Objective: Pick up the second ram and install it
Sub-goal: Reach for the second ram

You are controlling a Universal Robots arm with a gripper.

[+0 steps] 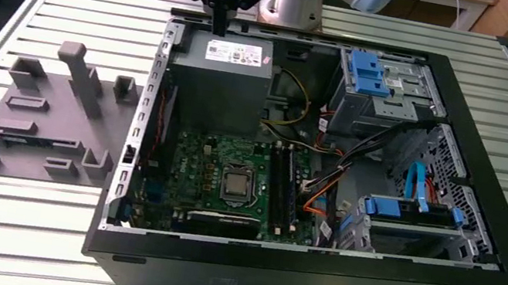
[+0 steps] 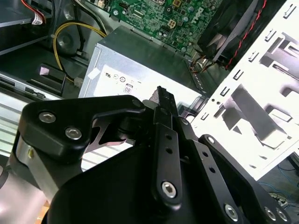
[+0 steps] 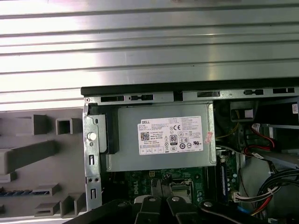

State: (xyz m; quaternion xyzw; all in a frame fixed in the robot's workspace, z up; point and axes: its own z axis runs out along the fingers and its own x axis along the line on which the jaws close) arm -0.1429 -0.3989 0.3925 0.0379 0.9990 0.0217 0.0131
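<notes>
I read the tool as pinched shut, empty, over the power supply. The second ram looks parked in the grey holder; pick and install both left.

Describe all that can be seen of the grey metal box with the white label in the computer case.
The grey metal box is rectangular, dull sheet metal as it looks, with a white label on its upper face. It lies flat in a corner of the open computer case, next to the green board. On the exterior view's right, yellow cables run beside it. The gripper hangs above its edge; whether they touch cannot be told.
</notes>
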